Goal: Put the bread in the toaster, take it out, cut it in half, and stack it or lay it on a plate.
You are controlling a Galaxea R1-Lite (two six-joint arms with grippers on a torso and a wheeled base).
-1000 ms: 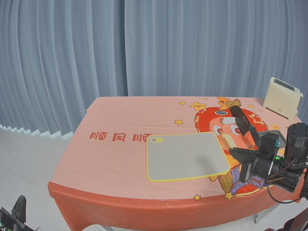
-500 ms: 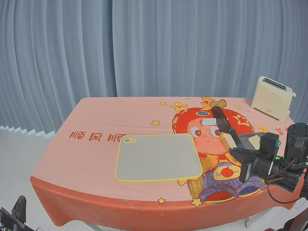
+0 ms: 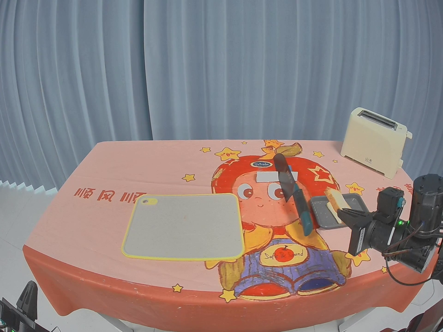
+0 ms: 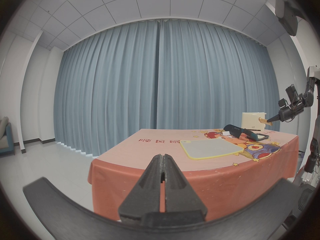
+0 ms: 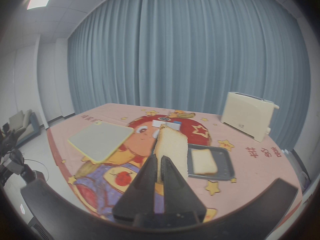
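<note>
Cream toaster [image 3: 374,141] stands well beyond the right gripper [image 3: 344,214], farther across the table [image 3: 138,171], slot upward. That gripper pinches the bread slice [image 5: 171,152] on edge, pointing forward; the left gripper [image 4: 162,159], pressed together, is much farther.

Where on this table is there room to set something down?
The cutting board is bare, as is the tablecloth behind and left of it. Crowded on the right: the knife beside the tray with a bread slice, and the right end effector holding a second slice.
</note>
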